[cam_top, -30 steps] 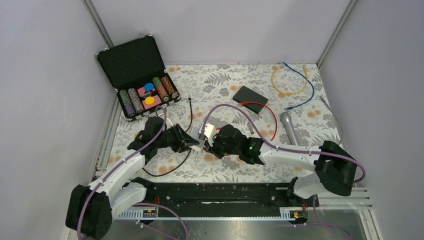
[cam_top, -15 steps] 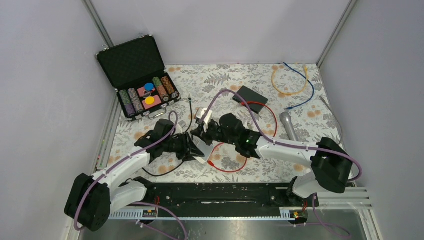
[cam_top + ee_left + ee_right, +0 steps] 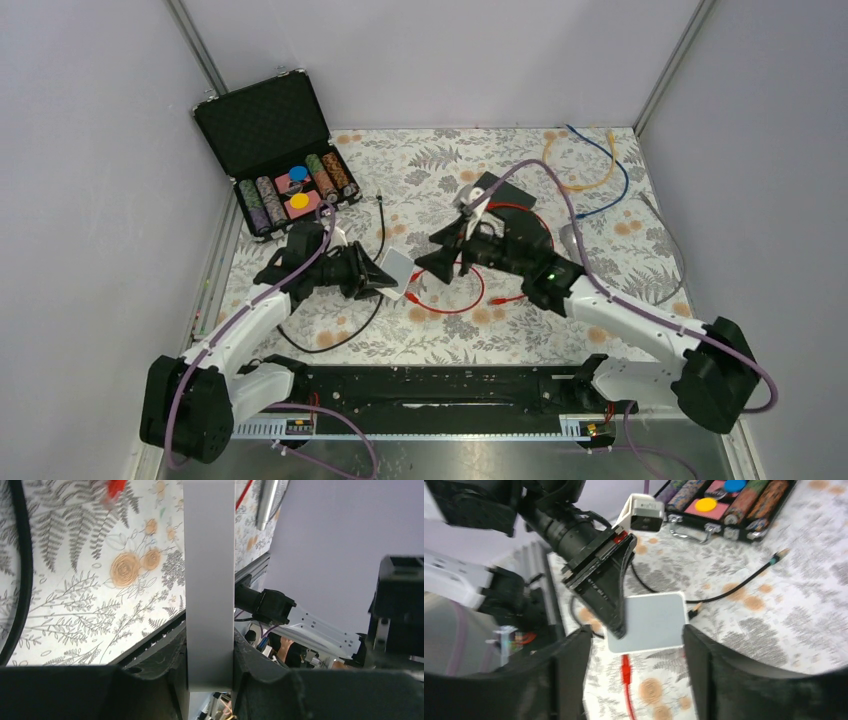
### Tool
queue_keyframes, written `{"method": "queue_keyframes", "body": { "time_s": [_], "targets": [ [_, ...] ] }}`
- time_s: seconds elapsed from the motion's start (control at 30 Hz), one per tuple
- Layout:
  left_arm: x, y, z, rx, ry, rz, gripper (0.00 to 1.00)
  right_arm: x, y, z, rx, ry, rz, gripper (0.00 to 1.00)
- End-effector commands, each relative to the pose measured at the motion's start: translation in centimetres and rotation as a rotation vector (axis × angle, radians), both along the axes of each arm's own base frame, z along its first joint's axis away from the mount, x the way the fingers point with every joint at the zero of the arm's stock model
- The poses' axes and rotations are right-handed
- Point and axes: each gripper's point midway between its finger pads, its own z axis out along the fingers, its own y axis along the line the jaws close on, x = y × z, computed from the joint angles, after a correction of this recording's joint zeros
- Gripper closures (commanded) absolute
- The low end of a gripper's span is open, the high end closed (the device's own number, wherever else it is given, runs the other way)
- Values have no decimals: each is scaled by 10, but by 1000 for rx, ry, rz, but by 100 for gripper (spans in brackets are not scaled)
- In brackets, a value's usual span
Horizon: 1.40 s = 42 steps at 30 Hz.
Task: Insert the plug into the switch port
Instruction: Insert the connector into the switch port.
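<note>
Left pincer (image 3: 384, 279) clamps white switch (image 3: 398, 267); red plug (image 3: 625, 669) beside.

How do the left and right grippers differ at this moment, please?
The left gripper is shut on the white switch; the right gripper is open and holds nothing. The left one carries a task part; the right one has not taken the red plug, which lies on the table. Both face each other across the switch.

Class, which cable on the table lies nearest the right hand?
The red cable, looping right beside the right hand. The black cable lies by the left arm; the orange cable and blue cable sit in the far corner.
</note>
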Motion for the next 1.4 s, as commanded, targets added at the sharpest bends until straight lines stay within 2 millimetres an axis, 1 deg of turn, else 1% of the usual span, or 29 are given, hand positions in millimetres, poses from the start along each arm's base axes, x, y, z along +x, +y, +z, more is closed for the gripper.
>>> {"method": "queue_keyframes", "body": {
  "time_s": [0.0,0.03,0.07,0.17,0.23,0.3,0.37,0.4,0.47,0.57,0.73,0.9,1.0,1.17,1.3,1.37],
  "targets": [
    [11,-8,49,-93,-198,-83,100,-30,-19,5,50,285,193,19],
    [11,-8,51,-102,-206,-85,100,-31,-23,-3,36,382,206,14],
    [10,-9,53,-115,-215,-90,100,-36,-24,-8,18,451,245,13],
    [9,-11,61,-152,-248,-90,100,-44,-22,-12,18,599,324,16],
    [8,-12,66,-171,-277,-95,100,-45,-17,-22,26,677,367,21],
    [7,-13,72,-194,-310,-100,100,-41,-15,-32,14,732,381,31],
    [6,-13,76,-208,-325,-104,100,-37,-12,-39,13,756,380,32],
    [7,-13,78,-213,-348,-106,100,-35,-11,-40,19,762,379,30],
    [7,-14,81,-220,-363,-111,100,-35,-8,-38,40,774,403,28],
    [6,-14,84,-227,-370,-119,100,-35,-4,-32,76,791,437,27],
    [6,-15,89,-242,-383,-125,100,-36,-1,-30,99,809,466,29],
    [4,-16,90,-251,-387,-132,100,-34,2,-29,125,835,480,36],
    [2,-16,93,-265,-399,-139,100,-33,4,-27,140,840,484,43],
    [2,-16,93,-266,-399,-139,100,-32,4,-31,147,853,475,48],
    [2,-16,93,-269,-399,-136,100,-34,4,-33,164,880,489,56],
    [2,-16,93,-270,-398,-134,100,-35,4,-33,175,891,498,58]
  ]
}}
